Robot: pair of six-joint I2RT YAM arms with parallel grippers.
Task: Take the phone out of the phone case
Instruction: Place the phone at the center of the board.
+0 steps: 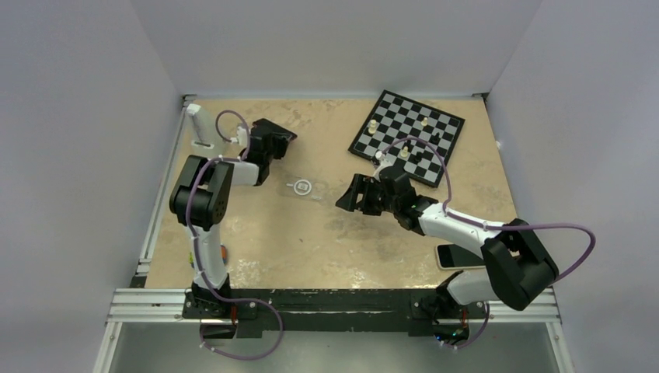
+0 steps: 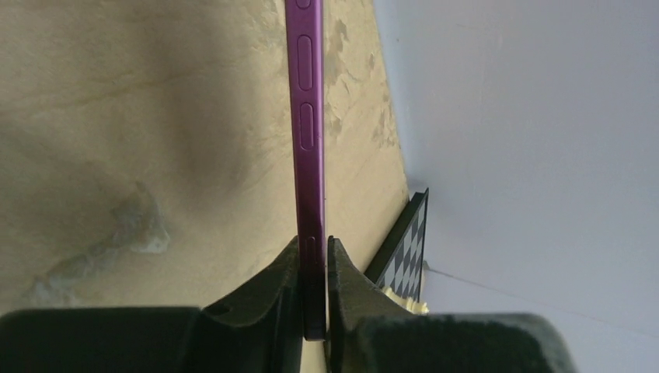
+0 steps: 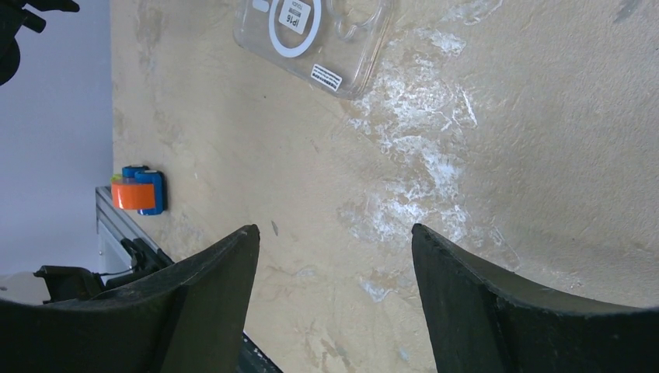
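phone: I see it edge-on, purple side, long axis vertical at frame centre.
left gripper: clamped on the phone's lower end.
phone case: lies flat, upper centre of right wrist frame; sticker reads "IP16".
right gripper: jaws wide apart.

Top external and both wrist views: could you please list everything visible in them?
phone: one, purple edge showing, gripped edge-on, uncased
phone case: one, clear with a white ring, empty, flat at the centre
chessboard: one, black and white, far right
pieces: several, pale and dark, on the chessboard
second phone: one, black screen with a white rim, near right edge
white object: one, far left corner, kind unclear
orange-and-blue object: one, near left edge, kind unclear
table: one, tan
left fingers: two, black, shut on the phone
right fingers: two, black, open
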